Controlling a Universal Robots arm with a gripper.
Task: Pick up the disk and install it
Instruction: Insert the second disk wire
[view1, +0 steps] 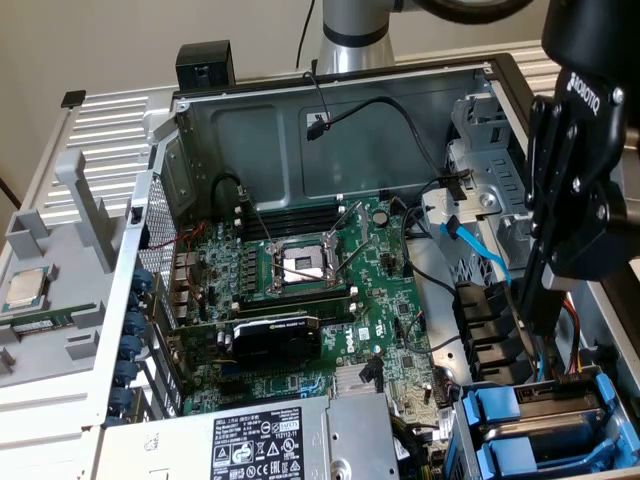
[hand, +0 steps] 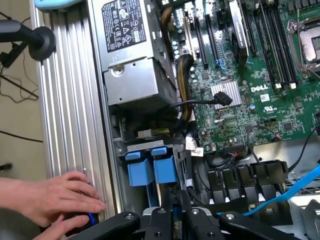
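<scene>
Two blue plastic carrier frames (view1: 500, 408) sit side by side in the drive bay at the case's front corner, on the exterior view's lower right. Silver metal of the disk (view1: 560, 405) shows between them. Their blue end tabs (hand: 150, 170) face the wrist camera. My black gripper (view1: 530, 318) hangs just above that bay, pointing down. In the wrist view the gripper (hand: 175, 222) has its fingers (hand: 159, 222) drawn close together. I see nothing held between them. Whether they touch a carrier is hidden.
The open case holds the green motherboard (view1: 330, 300) and the grey power supply (view1: 250, 440). Black cable connectors (view1: 490, 320) and a blue cable (view1: 480, 250) lie close beside my fingers. A processor chip (view1: 28, 288) rests outside the case. A person's hand (hand: 55, 197) lies beside the case wall.
</scene>
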